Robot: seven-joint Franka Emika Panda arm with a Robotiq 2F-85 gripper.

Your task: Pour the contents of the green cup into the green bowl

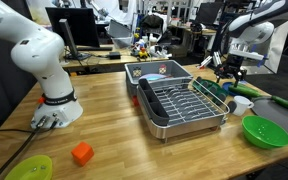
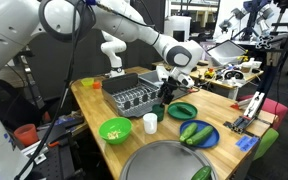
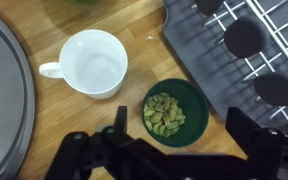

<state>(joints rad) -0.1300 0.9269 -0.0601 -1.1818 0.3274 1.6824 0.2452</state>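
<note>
Open gripper (image 1: 225, 76) over the green cup (image 3: 177, 112) on the wooden table (image 1: 114, 115).

In the wrist view the green cup stands upright just beside a white cup (image 3: 92, 62) and near the edge of the dark dish rack (image 3: 249, 45). It holds small pale green pieces. The gripper's fingers are spread wide, one on each side of the cup, and grasp nothing. They seem to hang above its rim, but the view is too dark to be sure. The green bowl (image 1: 267, 133) sits apart from the cup on the same table.

a white cup (image 3: 92, 62) stands near the dish rack (image 1: 189, 124).
</note>
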